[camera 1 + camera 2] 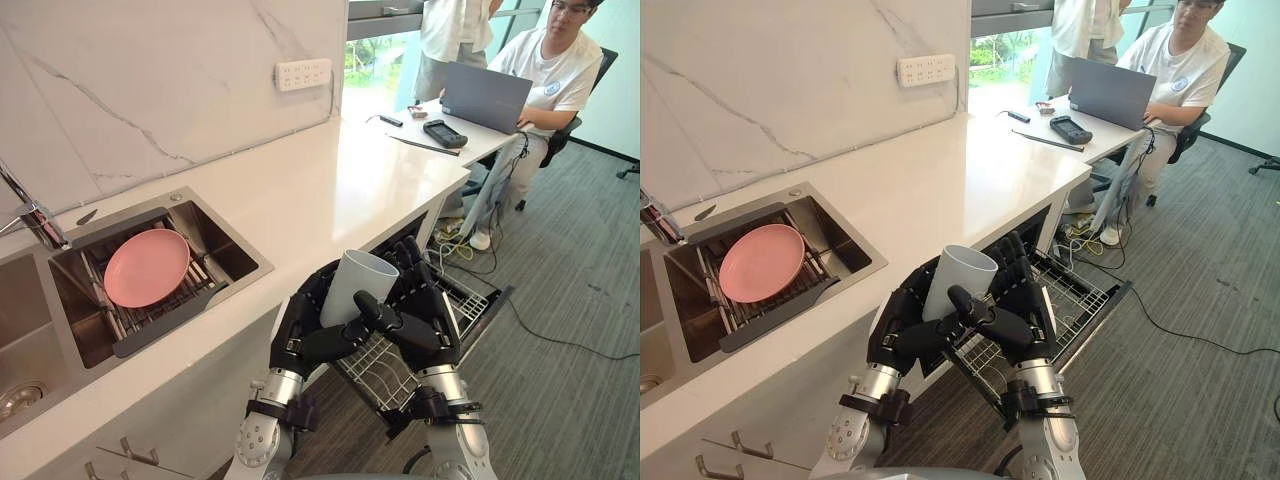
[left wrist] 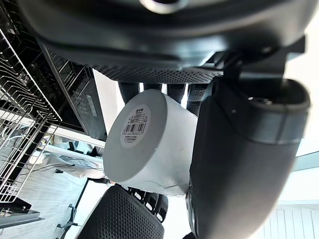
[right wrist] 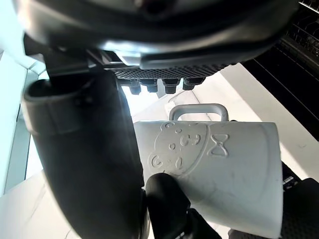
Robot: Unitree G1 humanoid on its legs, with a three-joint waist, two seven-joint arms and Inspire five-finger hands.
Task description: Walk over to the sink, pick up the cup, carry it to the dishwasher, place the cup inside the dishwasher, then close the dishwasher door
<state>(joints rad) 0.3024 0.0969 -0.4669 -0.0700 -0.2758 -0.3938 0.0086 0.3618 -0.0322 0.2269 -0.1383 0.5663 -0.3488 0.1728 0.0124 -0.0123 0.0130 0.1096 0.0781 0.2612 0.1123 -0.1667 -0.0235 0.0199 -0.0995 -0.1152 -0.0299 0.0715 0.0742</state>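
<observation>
A pale grey-white cup (image 1: 355,282) with a handle (image 3: 198,111) is held upright between both hands, its mouth facing up. My left hand (image 1: 305,325) wraps its left side and my right hand (image 1: 425,305) wraps its right side, thumbs crossing in front. The cup's base with a barcode sticker (image 2: 135,125) shows in the left wrist view. The cup hangs above the wire rack (image 1: 385,370) of the open dishwasher (image 1: 470,300), whose door lies folded down below the white counter (image 1: 330,190).
A sink (image 1: 215,250) at the left holds a pink plate (image 1: 146,267) on a rack, with a tap (image 1: 30,212) behind it. A person (image 1: 550,70) sits with a laptop (image 1: 485,97) at the counter's far end; another stands behind. Grey carpet (image 1: 570,300) lies right.
</observation>
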